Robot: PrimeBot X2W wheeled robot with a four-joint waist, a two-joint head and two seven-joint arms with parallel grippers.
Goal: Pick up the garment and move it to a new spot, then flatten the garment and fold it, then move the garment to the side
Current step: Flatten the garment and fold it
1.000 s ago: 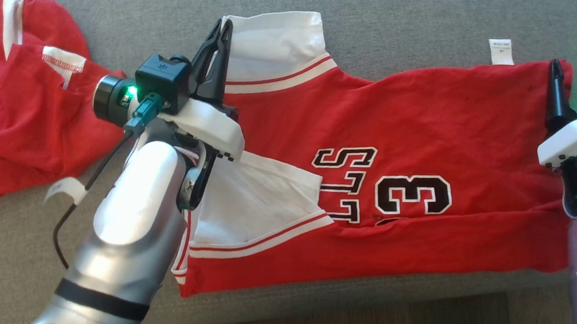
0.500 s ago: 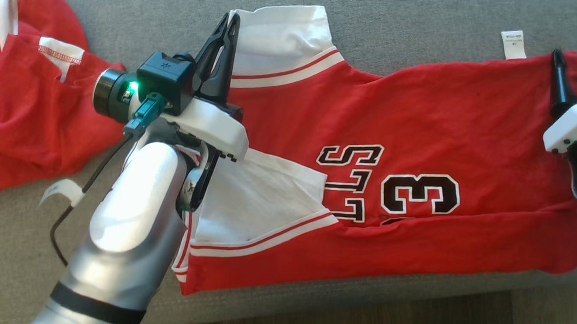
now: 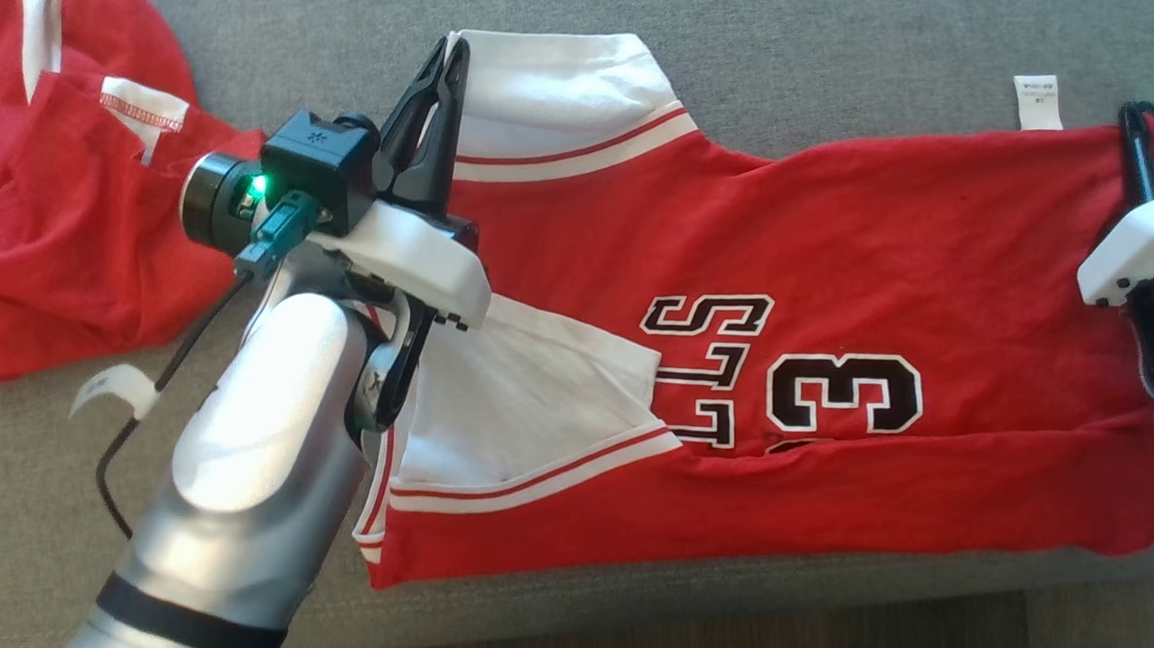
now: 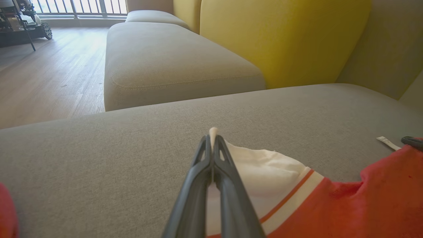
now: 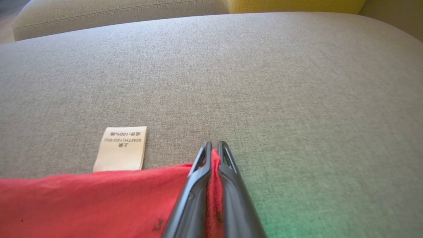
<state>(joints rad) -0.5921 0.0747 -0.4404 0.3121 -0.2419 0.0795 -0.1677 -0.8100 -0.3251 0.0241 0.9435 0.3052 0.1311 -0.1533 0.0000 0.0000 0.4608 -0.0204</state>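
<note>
Head view looks steeply down on the garment (image 3: 843,230); both wrist views skim low along its far edge.

Garment lettering (image 3: 708,315) partly under white sleeve (image 3: 522,401)

The red shirt (image 3: 843,230) carries a large black, white-edged numeral 3 (image 3: 845,391). Beside it are the letters (image 3: 703,367) S, L, L, lying sideways in the head view. Its white tag (image 5: 120,148), seen upside down in the right wrist view, seems to read "60MTH(120/60)", with a line containing "100%".

Matt cloth garment (image 3: 843,230), coarse-woven cushion (image 3: 804,47)
</note>
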